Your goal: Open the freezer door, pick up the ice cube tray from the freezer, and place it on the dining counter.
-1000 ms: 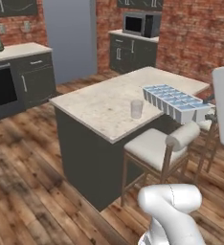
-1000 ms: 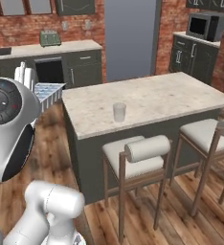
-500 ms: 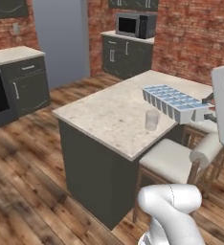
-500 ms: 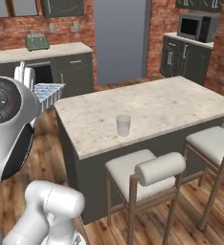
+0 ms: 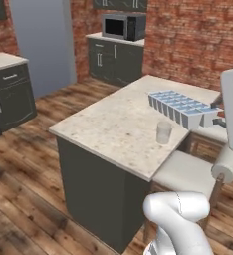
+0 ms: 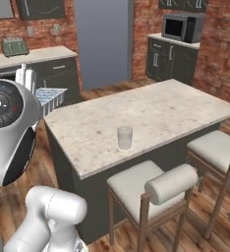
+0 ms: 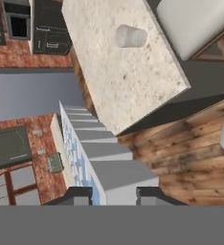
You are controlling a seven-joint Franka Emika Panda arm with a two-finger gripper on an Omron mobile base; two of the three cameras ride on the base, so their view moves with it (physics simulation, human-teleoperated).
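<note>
While held level, the ice cube tray (image 5: pixel 180 107) extends lengthwise from the gripper (image 7: pixel 113 195).

A clear glass (image 5: pixel 164 132) stands upright on the stone island top, near its edge by the stools — two white-cushioned stools (image 6: pixel 146 184) sit just below. A microwave (image 5: pixel 123 26) rests on dark cabinets (image 5: pixel 114 60) against the brick wall (image 5: pixel 188 40); a green toaster (image 6: pixel 14 47) sits on another counter.
</note>
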